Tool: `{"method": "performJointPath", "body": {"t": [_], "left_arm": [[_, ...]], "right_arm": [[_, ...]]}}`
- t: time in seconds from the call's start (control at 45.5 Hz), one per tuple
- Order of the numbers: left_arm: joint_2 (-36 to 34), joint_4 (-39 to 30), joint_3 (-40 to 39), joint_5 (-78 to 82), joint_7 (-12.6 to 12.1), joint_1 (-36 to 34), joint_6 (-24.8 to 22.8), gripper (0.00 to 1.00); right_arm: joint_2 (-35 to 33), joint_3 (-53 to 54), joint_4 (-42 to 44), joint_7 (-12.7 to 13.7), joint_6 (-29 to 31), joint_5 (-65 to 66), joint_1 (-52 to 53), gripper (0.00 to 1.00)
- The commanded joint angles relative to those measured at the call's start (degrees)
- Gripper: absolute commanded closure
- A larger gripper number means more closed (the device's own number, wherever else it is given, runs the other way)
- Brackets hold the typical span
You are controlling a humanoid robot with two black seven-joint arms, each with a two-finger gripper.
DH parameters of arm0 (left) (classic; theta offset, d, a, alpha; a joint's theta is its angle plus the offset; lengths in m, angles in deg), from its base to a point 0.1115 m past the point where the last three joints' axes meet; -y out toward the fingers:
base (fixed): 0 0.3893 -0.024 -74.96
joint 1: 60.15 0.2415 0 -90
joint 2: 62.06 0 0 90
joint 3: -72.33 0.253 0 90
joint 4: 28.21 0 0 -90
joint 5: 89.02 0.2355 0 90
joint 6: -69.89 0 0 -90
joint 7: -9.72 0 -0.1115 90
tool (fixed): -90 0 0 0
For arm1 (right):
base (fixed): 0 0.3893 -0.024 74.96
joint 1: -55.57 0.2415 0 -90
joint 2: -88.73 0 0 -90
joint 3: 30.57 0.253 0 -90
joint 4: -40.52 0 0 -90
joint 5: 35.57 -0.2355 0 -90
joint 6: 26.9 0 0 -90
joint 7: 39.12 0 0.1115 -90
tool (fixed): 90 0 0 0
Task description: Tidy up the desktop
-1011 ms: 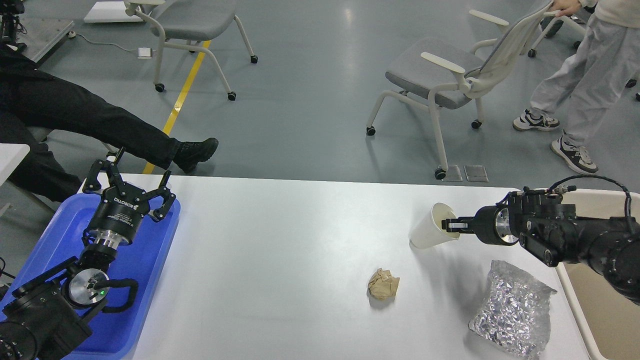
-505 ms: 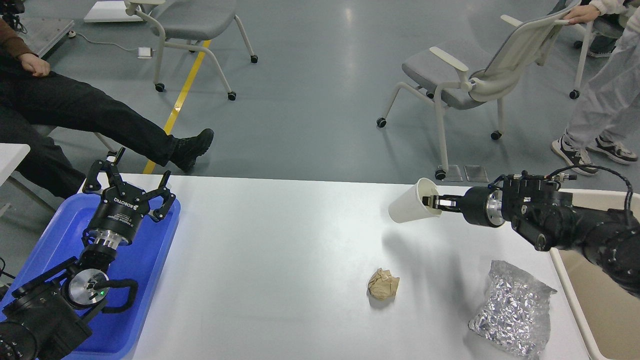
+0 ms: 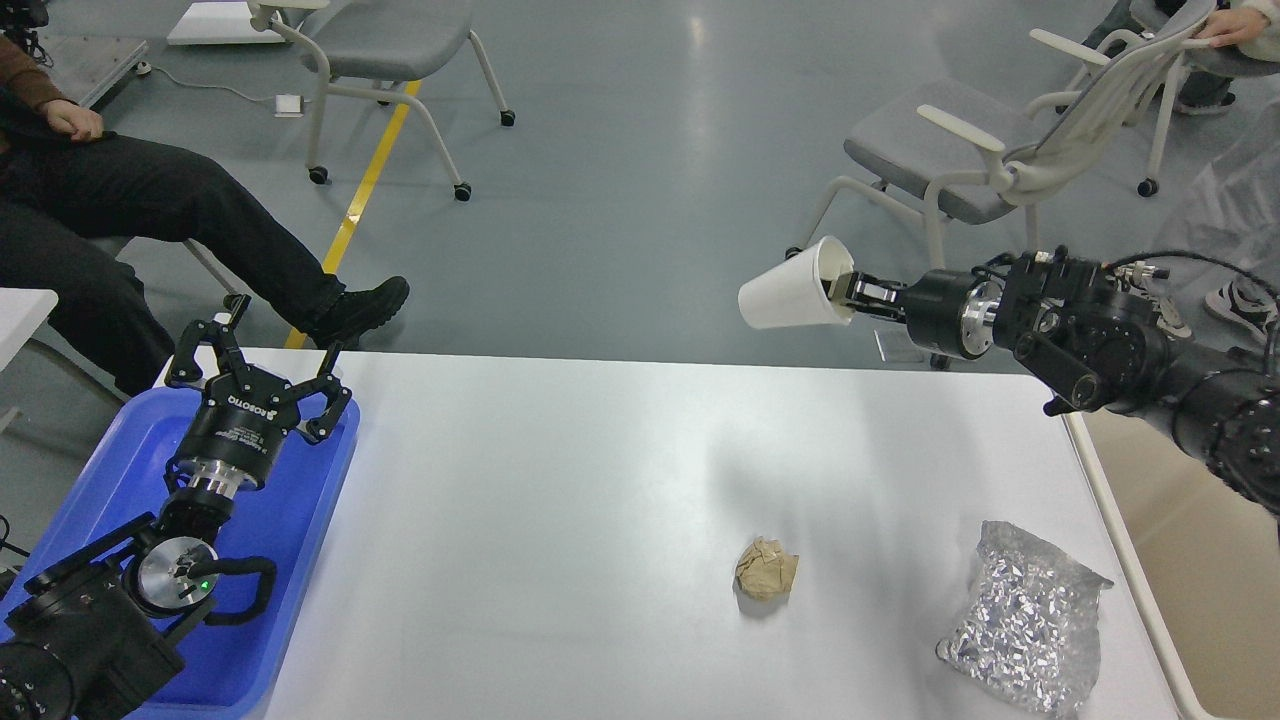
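The desktop (image 3: 560, 500) is a wide white tabletop. A crumpled brown paper ball (image 3: 767, 570) lies on it right of centre, and a crinkled silver foil bag (image 3: 1030, 620) lies near the front right. My right gripper (image 3: 845, 291) is shut on the rim of a white paper cup (image 3: 790, 297), holding it tilted in the air above the table's far edge. My left gripper (image 3: 262, 362) is open and empty over the blue tray (image 3: 290, 530) at the left.
A beige bin (image 3: 1190, 540) stands beside the table's right edge. Beyond the table are grey chairs (image 3: 960, 160), a seated person's legs (image 3: 200, 220) at the far left, and another person at the far right.
My right gripper has lifted the paper cup off the desktop and carried it up and to the left, beyond the far edge. The left arm has not moved. The chair behind has shifted right.
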Motion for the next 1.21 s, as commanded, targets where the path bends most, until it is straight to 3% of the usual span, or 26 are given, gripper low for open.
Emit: {"method": "performJointPath", "body": {"t": [0.0,0.571,0.945,1.187], "left_arm": [[0.00,0.00,0.00,0.00,-0.03,-0.01,0.00,0.02],[0.00,-0.08,0.00,0.00,-0.03,-0.01,0.00,0.02],[0.00,0.00,0.00,0.00,-0.03,0.08,0.00,0.02],[0.00,0.00,0.00,0.00,-0.03,-0.01,0.00,0.02]], "right_arm": [[-1.82,1.10,-0.14,-0.14,3.41,-5.81,4.95,1.00],[-17.02,1.45,0.04,-0.05,3.33,-21.63,3.81,1.00],[-28.10,4.43,3.20,0.21,2.36,-25.86,-9.98,1.00],[-28.89,8.30,11.89,0.39,2.45,-25.77,-22.20,1.00]]}}
